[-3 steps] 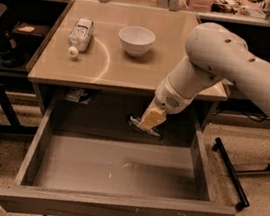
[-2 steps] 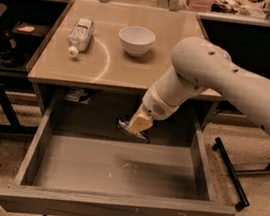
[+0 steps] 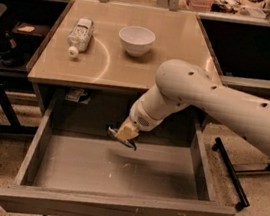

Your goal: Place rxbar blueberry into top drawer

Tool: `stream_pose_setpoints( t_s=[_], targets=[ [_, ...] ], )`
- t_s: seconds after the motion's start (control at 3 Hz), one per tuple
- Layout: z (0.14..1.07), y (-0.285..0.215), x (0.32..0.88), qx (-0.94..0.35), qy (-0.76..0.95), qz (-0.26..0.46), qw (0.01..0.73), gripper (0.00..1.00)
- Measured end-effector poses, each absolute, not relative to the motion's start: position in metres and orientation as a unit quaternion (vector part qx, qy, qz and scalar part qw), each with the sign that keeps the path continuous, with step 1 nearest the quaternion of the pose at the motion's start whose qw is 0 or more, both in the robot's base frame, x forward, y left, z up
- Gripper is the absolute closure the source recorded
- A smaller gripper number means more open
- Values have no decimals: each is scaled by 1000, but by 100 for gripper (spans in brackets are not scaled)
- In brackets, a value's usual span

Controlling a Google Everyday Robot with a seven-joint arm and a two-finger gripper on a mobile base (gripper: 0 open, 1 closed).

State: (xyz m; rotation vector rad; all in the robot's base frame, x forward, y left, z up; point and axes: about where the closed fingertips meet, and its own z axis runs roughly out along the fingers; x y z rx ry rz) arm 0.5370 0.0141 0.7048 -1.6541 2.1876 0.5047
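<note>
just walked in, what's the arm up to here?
The white robot arm reaches down into the open wide grey top drawer, with its tool hanging just above the rear of the drawer floor. The tool is clamped on a small flat dark snack bar, not yet released. On the tan tabletop behind, a clear plastic bottle lies on its side near a white bowl.

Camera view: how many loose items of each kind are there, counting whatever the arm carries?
Bottle: 1, lying on the table
Bowl: 1, on the table
Bar: 1, held in the end effector over the open drawer
Total: 3
</note>
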Motion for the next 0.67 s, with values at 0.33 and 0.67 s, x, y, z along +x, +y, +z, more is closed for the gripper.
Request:
stream_pose_setpoints(
  t_s=[0.33, 0.67],
  targets=[
    [683, 24, 540, -578, 777, 179, 173, 100],
    [669, 31, 544, -576, 779, 179, 170, 100]
  ],
)
